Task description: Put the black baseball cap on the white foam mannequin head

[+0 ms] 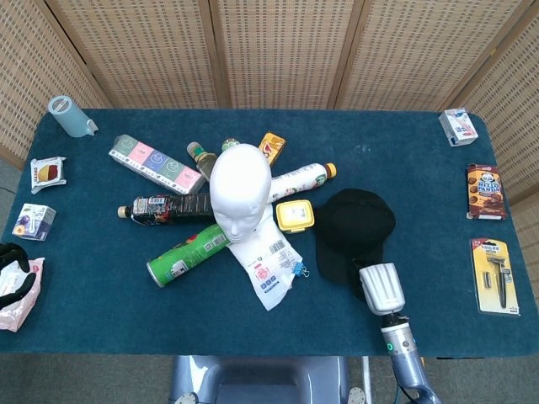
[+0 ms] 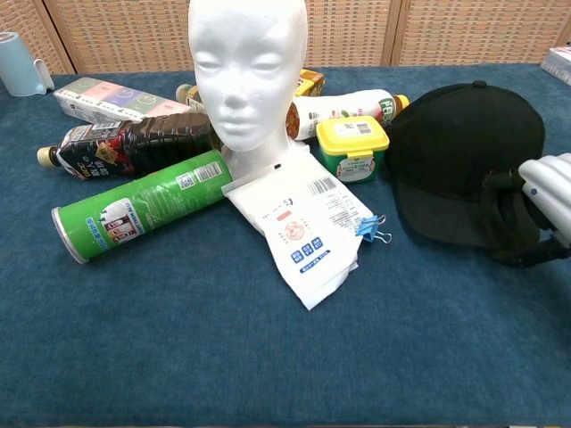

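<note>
The white foam mannequin head stands upright at the table's middle, ringed by bottles and packets. To its right is the black baseball cap, crown toward the far side, brim toward me. My right hand grips the brim at the cap's near right side, dark fingers wrapped around it. The brim looks raised off the cloth. My left hand shows only as dark fingers at the far left edge of the head view, over a pink-white packet; how it is posed is unclear.
A yellow-lidded tub sits between the cap and the mannequin head. A white label packet with a blue clip, a green can, a dark bottle and a white bottle surround the head. Small boxes line the right edge.
</note>
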